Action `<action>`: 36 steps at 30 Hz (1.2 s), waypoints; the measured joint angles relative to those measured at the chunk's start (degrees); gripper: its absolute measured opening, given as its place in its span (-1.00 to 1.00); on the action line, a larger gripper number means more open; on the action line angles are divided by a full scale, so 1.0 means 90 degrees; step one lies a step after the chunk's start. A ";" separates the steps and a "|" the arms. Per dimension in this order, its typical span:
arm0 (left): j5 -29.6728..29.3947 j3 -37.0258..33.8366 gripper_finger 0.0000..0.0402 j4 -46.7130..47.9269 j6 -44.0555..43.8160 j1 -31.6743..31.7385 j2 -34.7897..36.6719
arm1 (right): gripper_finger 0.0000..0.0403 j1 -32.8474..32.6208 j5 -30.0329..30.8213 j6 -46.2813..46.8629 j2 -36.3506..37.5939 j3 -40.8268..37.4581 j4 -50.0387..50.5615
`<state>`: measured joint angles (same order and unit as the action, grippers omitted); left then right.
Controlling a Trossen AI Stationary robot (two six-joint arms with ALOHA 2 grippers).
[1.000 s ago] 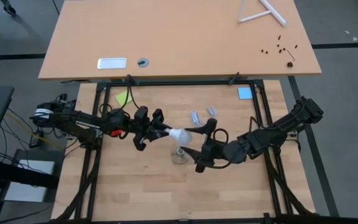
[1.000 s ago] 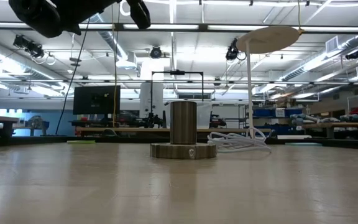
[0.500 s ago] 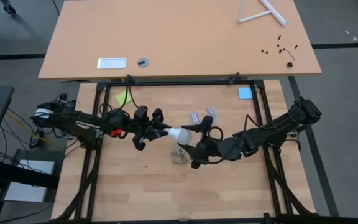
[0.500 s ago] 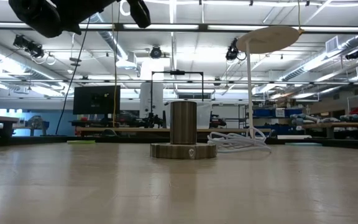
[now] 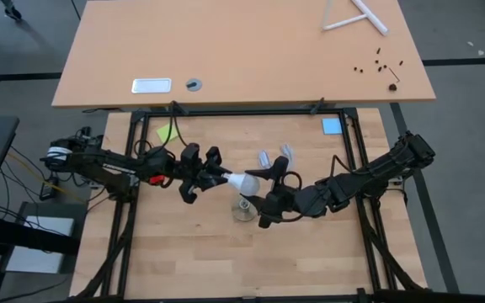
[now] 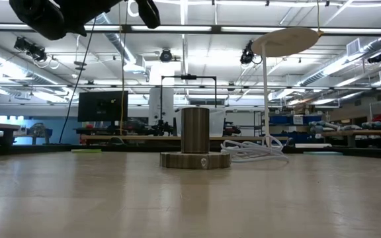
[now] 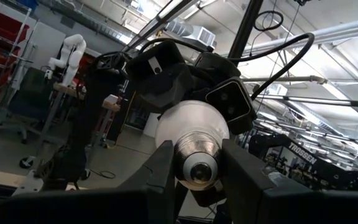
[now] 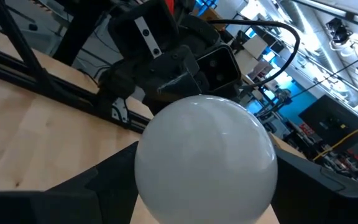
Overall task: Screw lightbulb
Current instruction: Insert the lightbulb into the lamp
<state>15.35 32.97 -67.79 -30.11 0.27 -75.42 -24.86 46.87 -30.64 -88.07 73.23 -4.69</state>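
1. Lightbulb [image 5: 241, 182] held in mid-air above the tabletop [image 5: 310, 261], pinched at its screw end by left end effector [image 5: 222, 176].
2. Right end effector [image 5: 263, 192] spread around the globe; contact unclear.
3. Socket [image 6: 195, 140] below, empty.

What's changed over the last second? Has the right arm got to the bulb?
The right end effector moved left toward the bulb and now flanks its round end, fingers on either side, not visibly clamped. The left end effector kept its grip on the screw end; the socket stayed on the table.
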 joint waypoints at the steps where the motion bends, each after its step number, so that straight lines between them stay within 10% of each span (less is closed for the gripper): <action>1: -0.0003 0.0000 -0.53 0.0001 0.0000 0.0001 0.0000 | 0.51 0.0000 0.0019 -0.0001 0.0000 0.0000 0.0000; 13: -0.0219 0.0002 0.37 0.0270 0.0334 0.0012 0.0000 | 0.51 -0.0034 0.0417 -0.0016 0.0002 0.0000 0.0005; 29: -0.0275 -0.0664 0.44 0.0361 0.0821 0.0722 0.0445 | 0.49 -0.0097 0.1025 0.0968 0.0010 0.0000 0.0508; 36: -0.0393 -0.1487 0.44 0.0284 0.0814 0.1013 0.0887 | 0.48 0.0284 -0.0131 0.2979 0.0010 0.0121 0.1934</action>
<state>11.81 19.59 -65.23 -22.78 9.39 -67.43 -22.30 45.70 -3.83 -87.99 74.32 12.72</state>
